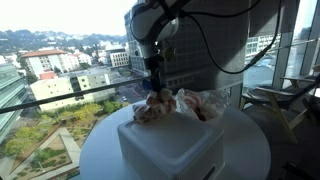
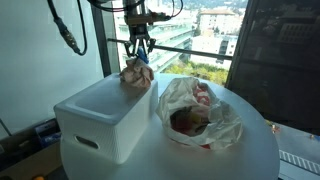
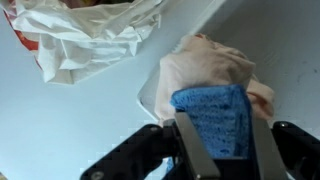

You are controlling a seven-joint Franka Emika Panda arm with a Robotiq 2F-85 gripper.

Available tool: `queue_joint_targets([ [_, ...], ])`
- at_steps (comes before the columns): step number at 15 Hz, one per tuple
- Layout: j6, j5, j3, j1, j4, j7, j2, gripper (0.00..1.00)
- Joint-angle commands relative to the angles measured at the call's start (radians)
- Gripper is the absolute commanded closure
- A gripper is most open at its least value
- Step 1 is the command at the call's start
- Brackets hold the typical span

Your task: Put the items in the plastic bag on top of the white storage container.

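Your pale grey jointed robot arm [image 1: 153,25] comes into both exterior views from twelve o'clock and drops almost straight down. Its wrist [image 1: 152,62] is held vertical and points to six o'clock. At its end your black two-fingered gripper [image 1: 153,88] hangs tips down. In the wrist view the gripper body enters from six o'clock, with the dark flat fingers [image 3: 190,150] aimed at twelve o'clock. You have them drawn in and clamped on a blue spongy item [image 3: 210,100], one finger at its nine o'clock side and one at its three o'clock side.
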Motion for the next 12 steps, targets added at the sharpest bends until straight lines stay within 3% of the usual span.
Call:
queue_joint_targets([
  [1,0.039,0.020,0.020,-0.009,-0.044,-0.101,-0.008,0.94],
  [6,0.038,-0.011,0.030,0.012,-0.122,-0.191,-0.020,0.93],
  [7,0.043,-0.013,0.032,0.016,-0.131,-0.204,-0.023,0.67],
  [8,0.045,-0.015,0.034,0.019,-0.138,-0.214,-0.024,0.54],
  [9,0.052,-0.016,0.034,0.023,-0.143,-0.217,-0.025,0.53],
  [12,-0.002,0.025,0.045,0.023,-0.131,-0.234,-0.034,0.33],
])
